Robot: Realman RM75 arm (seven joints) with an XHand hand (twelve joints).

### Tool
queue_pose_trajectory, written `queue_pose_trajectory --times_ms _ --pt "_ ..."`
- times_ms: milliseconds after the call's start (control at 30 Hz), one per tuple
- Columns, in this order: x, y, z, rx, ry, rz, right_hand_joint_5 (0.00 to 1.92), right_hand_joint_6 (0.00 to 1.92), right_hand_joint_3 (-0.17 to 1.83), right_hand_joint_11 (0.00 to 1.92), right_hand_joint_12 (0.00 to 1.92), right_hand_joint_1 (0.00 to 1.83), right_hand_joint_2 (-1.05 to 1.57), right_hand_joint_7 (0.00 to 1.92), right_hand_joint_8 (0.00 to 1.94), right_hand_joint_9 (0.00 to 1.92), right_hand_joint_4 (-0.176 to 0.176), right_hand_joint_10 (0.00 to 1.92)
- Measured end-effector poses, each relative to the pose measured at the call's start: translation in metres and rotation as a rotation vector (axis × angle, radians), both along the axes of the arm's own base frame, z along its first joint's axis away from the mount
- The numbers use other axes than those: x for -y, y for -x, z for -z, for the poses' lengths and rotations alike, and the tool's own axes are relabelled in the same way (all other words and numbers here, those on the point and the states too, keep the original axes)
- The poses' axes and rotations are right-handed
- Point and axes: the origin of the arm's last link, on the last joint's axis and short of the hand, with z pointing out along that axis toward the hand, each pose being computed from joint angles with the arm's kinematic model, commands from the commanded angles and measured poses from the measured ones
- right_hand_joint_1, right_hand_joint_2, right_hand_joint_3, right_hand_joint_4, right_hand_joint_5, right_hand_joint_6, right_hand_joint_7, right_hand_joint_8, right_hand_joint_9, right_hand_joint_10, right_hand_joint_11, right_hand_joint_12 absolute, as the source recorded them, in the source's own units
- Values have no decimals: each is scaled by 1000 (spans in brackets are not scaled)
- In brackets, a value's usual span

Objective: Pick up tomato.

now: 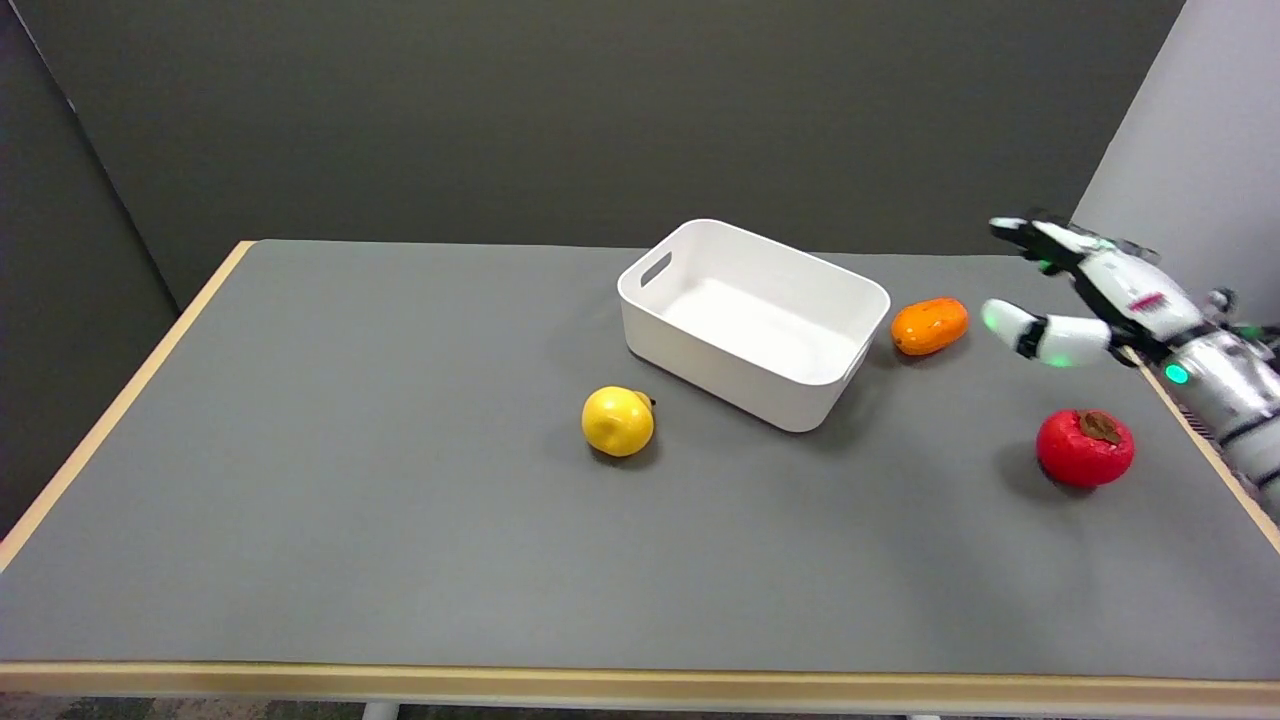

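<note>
Fingers spread, empty, my right hand [1090, 300] hovers beyond the tomato [1085, 447]; I should descend nearer, straddling it.

The right hand [1085, 295] is white with black bands at the finger joints. Small green lights glow along its fingers, and a short red mark sits on its back. Behind the hand, the silver-white wrist [1225, 385] carries a round teal light and dark ribbed rings.
</note>
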Motion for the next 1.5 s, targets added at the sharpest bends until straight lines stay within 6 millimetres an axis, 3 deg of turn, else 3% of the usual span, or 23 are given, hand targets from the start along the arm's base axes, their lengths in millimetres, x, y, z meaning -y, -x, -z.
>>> queue_pose_trajectory --times_ms 367,700,1000,1267,1500 --pt "-82 19 -14 -11 187 45 167 413 948 144 1230 256 555 247 303 236 108 646" --pt "-120 32 0 -5 205 96 172 419 947 144 1231 256 551 248 303 238 109 648" --pt "-123 40 8 6 182 116 176 423 948 144 1232 256 552 250 305 242 109 652" --pt "-105 49 2 -13 161 150 176 423 946 136 1226 256 551 244 300 240 111 651" --pt "-86 52 -14 -53 183 163 174 422 945 123 1211 254 551 234 293 231 112 642"
